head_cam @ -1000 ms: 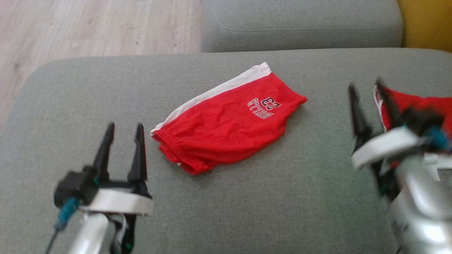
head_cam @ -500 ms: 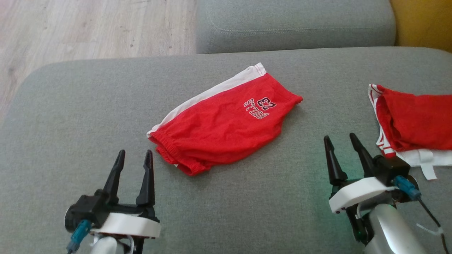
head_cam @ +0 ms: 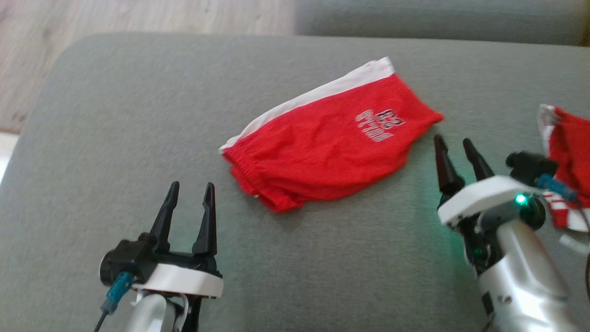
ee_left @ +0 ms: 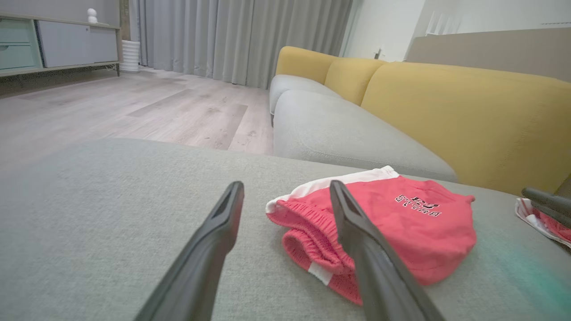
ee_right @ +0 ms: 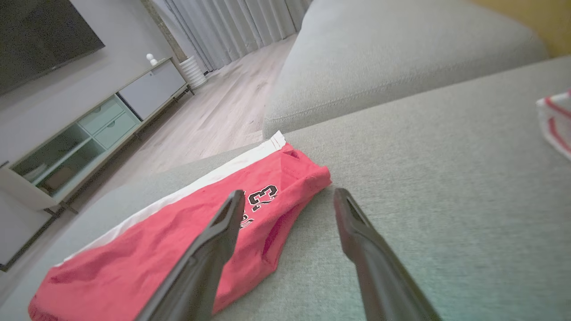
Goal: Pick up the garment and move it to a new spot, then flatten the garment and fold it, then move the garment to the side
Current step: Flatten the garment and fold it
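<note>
In the head view, my left pincer point(head_cam: 191, 185) stands spread above the grey cushion point(head_cam: 115, 115), its 2 fingers pointing to the waistband end of the red shorts point(head_cam: 332, 138), near it but not touching. My right pincer point(head_cam: 451, 139) is also spread and empty, just beside the leg end of the shorts. The whole picture has shifted since half a second ago, so the head itself has moved. Still, against the shorts my right pincer has come clearly closer: 1 second ago it was over the second red garment point(head_cam: 569, 138) at the right, and now it is away from that one. I judge that this garment is already put aside and that the shorts are my new work, with the pick-up not yet begun. In the left wrist view, the shorts point(ee_left: 401, 227) lie loosely on the cushion, the elastic waistband partly behind one of my fingers point(ee_left: 366, 249), with the yellow sofa back point(ee_left: 468, 116) further away. In the right wrist view, the hem with the number 23 point(ee_right: 263, 196) lies just past my spread fingertips, and the white side stripe point(ee_right: 214, 174) runs along the far edge.
</note>
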